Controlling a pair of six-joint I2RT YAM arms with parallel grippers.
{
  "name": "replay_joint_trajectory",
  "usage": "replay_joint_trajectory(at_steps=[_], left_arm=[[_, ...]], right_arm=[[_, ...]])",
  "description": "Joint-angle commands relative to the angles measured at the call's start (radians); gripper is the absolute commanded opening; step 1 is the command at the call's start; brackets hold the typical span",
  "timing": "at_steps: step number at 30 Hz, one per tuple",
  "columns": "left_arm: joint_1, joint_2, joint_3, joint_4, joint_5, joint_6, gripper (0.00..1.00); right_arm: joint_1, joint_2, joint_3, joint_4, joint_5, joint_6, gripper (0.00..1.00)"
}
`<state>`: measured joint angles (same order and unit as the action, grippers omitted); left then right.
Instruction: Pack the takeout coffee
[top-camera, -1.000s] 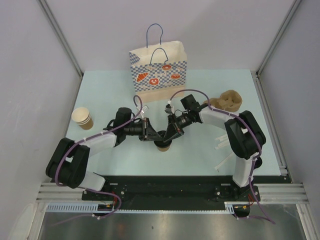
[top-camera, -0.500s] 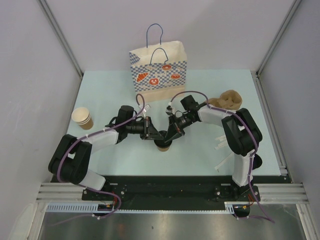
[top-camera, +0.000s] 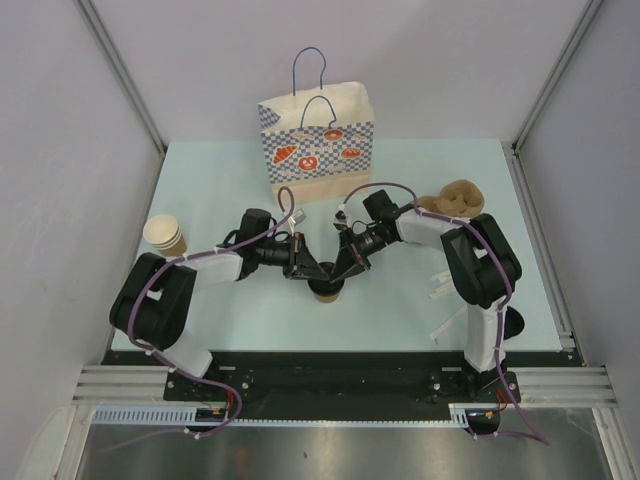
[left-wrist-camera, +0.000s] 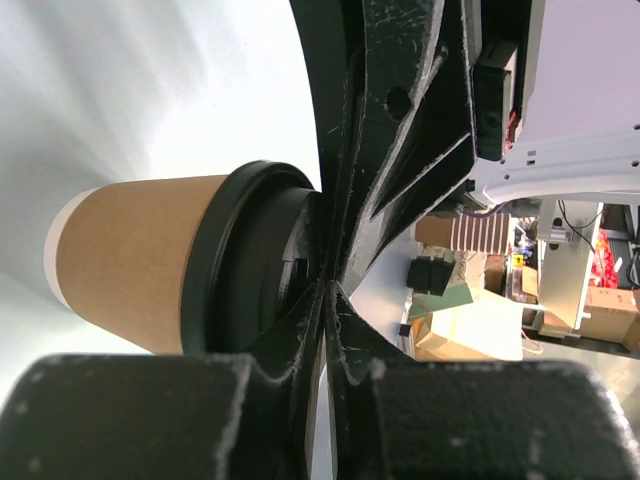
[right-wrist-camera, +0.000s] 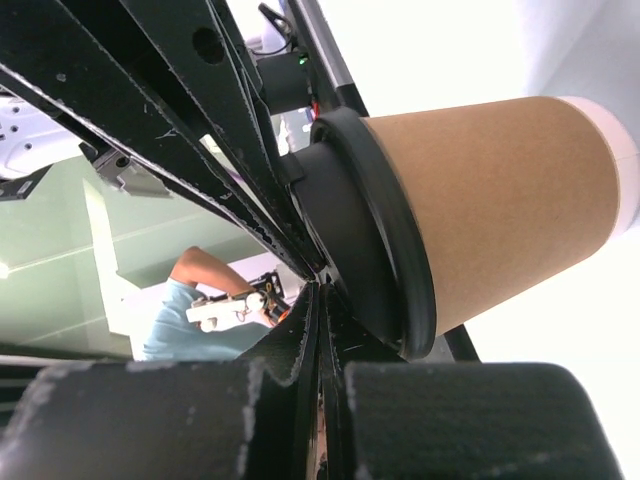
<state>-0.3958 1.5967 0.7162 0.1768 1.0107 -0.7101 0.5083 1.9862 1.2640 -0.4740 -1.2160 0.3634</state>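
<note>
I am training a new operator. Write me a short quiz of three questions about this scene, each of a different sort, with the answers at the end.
1. True or false: the takeout coffee already sits inside the paper bag.
2. Where is the stack of lidless cups?
A. near the left edge of the table
B. inside the paper bag
C. near the table's right edge
3. Fill in: the jaws of both arms, meeting at the cup's black lid, are ___ (open or shut).

Key: 1 false, since it stands on the table in front of the bag; 2 A; 3 shut.
</note>
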Motion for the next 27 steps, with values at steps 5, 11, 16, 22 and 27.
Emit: replay_joint_trajectory(at_steps=[5,11,16,22,27], left_arm=[[0.012,0.12,-0.032,-0.054,-0.165,0.078,0.1],[0.015,0.128,-0.024,-0.05,-0.161,0.075,0.1],[0.011,0.048,-0.027,0.012,-0.101,0.047,0.12],[0.003,-0.098,-0.05,0.142,-0.021,-0.045,0.13],[0.006,-0.187,-0.006,0.159,0.003,-0.063,0.13]], right_arm=[[-0.005,0.057,-0.015,-0.009,0.227,-0.037,0.0],[0.015,0.059,-0.015,-0.029,0.271,-0.076,0.0],[0.021,0.057,-0.017,-0.025,0.238,-0.087,0.0],[0.044,-0.062,-0.017,0.047,0.11,-0.037,0.01],[0.047,-0.159,-0.014,0.086,0.023,0.001,0.01]])
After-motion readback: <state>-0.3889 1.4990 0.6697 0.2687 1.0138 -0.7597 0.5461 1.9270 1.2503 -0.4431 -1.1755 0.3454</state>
